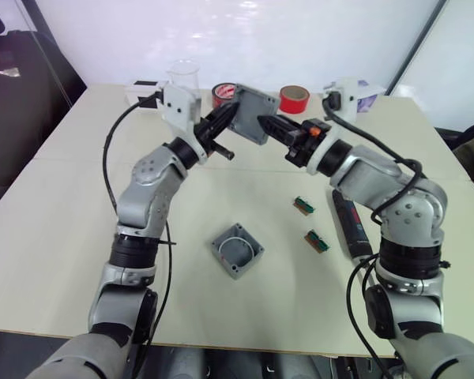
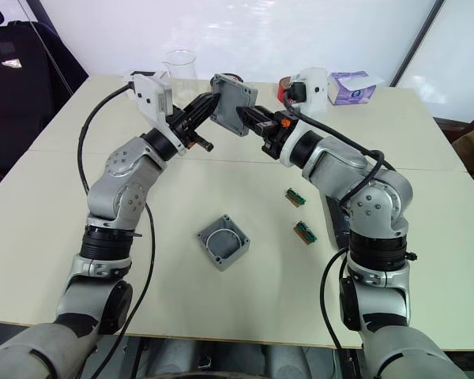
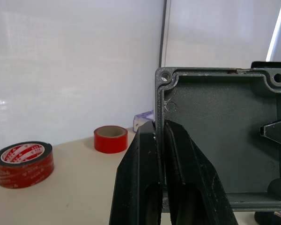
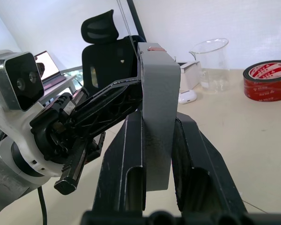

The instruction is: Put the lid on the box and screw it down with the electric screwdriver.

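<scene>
The lid [image 1: 249,110] is held above the table's far side, left gripper [image 3: 158,129] and right gripper [image 4: 158,117] both clamping its walls, so you should release one only when the other holds firm, then lower it near the box [image 1: 237,251]

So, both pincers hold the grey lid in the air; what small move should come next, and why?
Probably the left pincer should open and let go. It and the right pincer both clamp the same lid in the air, while the box lies on the table. One arm alone could then set the lid down.
</scene>
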`<state>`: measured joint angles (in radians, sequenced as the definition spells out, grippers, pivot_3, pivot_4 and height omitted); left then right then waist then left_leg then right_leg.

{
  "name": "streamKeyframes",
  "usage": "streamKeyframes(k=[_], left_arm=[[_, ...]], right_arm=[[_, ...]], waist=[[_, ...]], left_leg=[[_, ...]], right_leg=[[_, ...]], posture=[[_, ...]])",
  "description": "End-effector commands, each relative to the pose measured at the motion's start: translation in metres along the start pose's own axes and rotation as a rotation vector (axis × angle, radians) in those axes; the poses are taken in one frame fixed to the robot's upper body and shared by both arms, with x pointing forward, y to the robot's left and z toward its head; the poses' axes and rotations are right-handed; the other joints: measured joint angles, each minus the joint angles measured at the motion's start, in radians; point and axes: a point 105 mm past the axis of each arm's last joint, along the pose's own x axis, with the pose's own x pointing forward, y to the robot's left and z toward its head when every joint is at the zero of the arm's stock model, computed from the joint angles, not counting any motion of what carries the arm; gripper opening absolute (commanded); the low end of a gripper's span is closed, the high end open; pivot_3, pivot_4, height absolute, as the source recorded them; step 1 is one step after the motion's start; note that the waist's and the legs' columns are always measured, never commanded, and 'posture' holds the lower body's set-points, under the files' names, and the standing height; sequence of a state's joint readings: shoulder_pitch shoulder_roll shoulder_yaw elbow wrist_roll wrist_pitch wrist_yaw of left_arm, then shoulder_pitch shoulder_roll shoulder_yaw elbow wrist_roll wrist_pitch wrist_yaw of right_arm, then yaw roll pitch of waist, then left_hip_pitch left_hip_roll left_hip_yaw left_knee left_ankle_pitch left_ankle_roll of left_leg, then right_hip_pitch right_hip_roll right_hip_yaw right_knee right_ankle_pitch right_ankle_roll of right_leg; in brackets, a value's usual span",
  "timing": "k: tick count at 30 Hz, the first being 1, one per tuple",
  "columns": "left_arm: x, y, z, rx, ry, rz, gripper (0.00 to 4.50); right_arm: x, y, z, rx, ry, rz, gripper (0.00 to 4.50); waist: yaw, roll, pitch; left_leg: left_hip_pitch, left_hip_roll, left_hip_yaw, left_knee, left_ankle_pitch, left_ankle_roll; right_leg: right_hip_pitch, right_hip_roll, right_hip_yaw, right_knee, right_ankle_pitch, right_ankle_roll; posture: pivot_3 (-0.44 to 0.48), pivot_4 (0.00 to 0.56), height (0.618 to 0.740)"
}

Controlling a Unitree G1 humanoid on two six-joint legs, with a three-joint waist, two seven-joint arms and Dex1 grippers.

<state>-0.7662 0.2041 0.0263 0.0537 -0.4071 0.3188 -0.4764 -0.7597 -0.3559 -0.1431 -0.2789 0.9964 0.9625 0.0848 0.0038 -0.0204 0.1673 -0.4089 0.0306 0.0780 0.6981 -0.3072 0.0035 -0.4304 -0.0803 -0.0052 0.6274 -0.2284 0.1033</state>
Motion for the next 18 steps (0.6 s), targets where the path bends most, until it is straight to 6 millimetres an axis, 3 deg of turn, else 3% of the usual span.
streamKeyframes(k=[1, 2, 4, 8, 18], left_arm=[[0.0025, -0.0043, 0.0225, 0.016, -0.073, -0.024, 0.0], [0.0028, -0.0044, 0.0228, 0.015, -0.074, -0.025, 0.0], [0.003, -0.0048, 0.0234, 0.014, -0.075, -0.027, 0.0], [0.0022, -0.0051, 0.024, 0.014, -0.076, -0.032, 0.0], [0.0, -0.0066, 0.0201, 0.006, -0.062, -0.049, 0.0]], right_arm=[[-0.0043, 0.012, 0.0108, -0.034, -0.041, 0.04, 0.19], [-0.0046, 0.0115, 0.0103, -0.037, -0.041, 0.037, 0.19], [-0.0056, 0.0124, 0.0082, -0.037, -0.034, 0.045, 1.23], [-0.0073, 0.0128, 0.0067, -0.04, -0.028, 0.046, 2.6], [-0.0123, 0.0174, 0.0093, -0.045, -0.047, 0.062, 2.6]], waist=[[0.0, 0.0, 0.0], [0.0, 0.0, 0.0], [0.0, 0.0, 0.0], [0.0, 0.0, 0.0], [0.0, 0.0, 0.0]], left_leg=[[0.0, 0.0, 0.0, 0.0, 0.0, 0.0], [0.0, 0.0, 0.0, 0.0, 0.0, 0.0], [0.0, 0.0, 0.0, 0.0, 0.0, 0.0], [0.0, 0.0, 0.0, 0.0, 0.0, 0.0], [0.0, 0.0, 0.0, 0.0, 0.0, 0.0]], right_leg=[[0.0, 0.0, 0.0, 0.0, 0.0, 0.0], [0.0, 0.0, 0.0, 0.0, 0.0, 0.0], [0.0, 0.0, 0.0, 0.0, 0.0, 0.0], [0.0, 0.0, 0.0, 0.0, 0.0, 0.0], [0.0, 0.0, 0.0, -0.001, 0.0, 0.0]], posture=[[0.0, 0.15, 0.74], [0.0, 0.15, 0.74], [0.0, 0.15, 0.74], [0.0, 0.15, 0.74], [0.0, 0.15, 0.74]])
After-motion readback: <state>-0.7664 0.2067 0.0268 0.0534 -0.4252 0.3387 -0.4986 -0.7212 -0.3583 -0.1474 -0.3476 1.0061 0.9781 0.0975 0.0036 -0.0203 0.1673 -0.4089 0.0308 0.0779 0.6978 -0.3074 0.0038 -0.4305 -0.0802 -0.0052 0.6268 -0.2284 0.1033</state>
